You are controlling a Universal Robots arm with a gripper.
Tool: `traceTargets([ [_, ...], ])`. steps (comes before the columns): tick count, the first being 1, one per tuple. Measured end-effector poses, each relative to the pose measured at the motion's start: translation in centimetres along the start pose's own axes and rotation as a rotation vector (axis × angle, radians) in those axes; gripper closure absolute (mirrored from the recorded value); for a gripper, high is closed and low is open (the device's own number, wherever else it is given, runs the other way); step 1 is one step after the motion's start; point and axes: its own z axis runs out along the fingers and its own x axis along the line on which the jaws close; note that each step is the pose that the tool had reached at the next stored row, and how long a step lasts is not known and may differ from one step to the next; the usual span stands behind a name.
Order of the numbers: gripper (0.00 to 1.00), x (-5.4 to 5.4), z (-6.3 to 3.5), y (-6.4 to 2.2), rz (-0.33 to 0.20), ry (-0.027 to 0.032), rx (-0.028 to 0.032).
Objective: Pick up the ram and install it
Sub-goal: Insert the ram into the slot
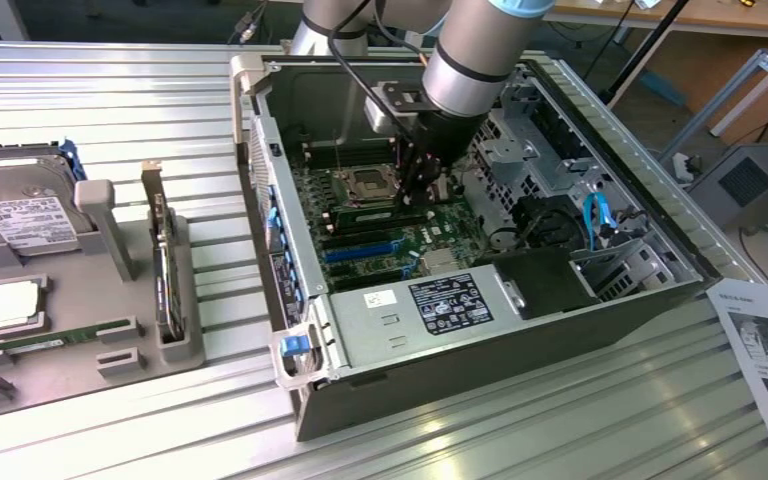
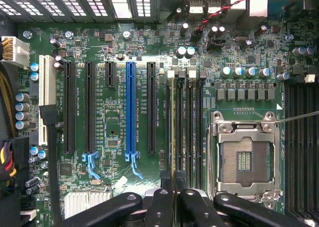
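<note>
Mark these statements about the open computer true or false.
1. The black two-fingered gripper is shut on the long thin green ram stick, seen edge-on. True.
2. The gripper is outside the open dark metal computer case. False: it is inside, above the green motherboard.
3. The square silver processor socket is empty. True.
4. A card sits in the long blue expansion slot. False: that slot is empty.

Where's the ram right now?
In the wrist view, the ram sits edge-on in the hand, at the black slots beside the socket, inside the case.
</note>
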Motion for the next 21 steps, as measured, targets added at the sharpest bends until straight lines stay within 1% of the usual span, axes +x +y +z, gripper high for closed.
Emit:
traceTargets([
  [5, 0.88, -0.01, 0.0, 0.01, 0.0, 0.0002, -0.0001],
  [21, 0.88, 0.0, 0.47, -0.01, 0.0, 0.0002, -0.0001],
])
